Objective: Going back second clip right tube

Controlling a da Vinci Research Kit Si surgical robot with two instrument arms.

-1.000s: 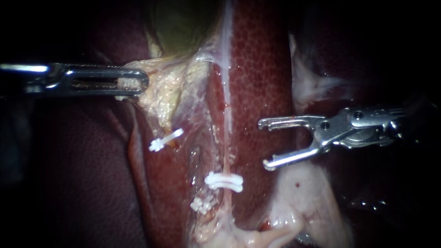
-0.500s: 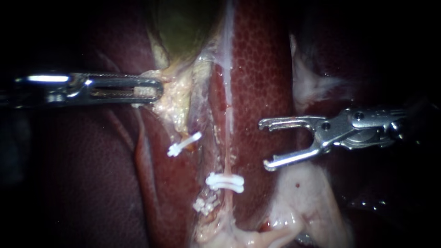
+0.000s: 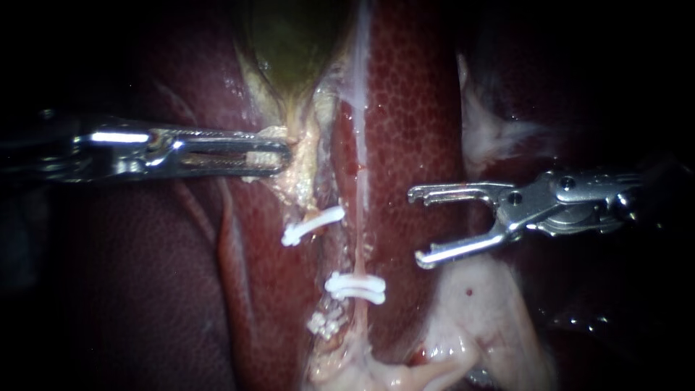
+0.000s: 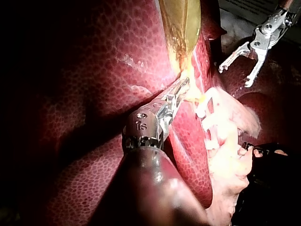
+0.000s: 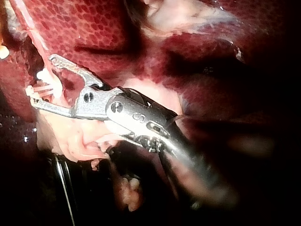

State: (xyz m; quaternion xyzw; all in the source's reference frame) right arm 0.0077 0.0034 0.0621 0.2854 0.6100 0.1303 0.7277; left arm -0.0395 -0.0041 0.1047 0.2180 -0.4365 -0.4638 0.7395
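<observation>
While left instrument [image 3: 279, 153] clamps gallbladder tissue [image 3: 299, 174], right instrument [image 3: 415, 226] end effector gapes (empty)

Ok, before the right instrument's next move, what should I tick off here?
1. Right instrument jaws open and empty: ok.
2. Right instrument beside the right tube, not touching it: ok.
3. Lower clip seated across the right tube: ok.
4. Upper clip on that same tube: cannot tell; it lies off to one side.
5. Left instrument jaws shut on pale tissue below the gallbladder: ok.
6. Right instrument clear of the liver behind it: cannot tell.
</observation>
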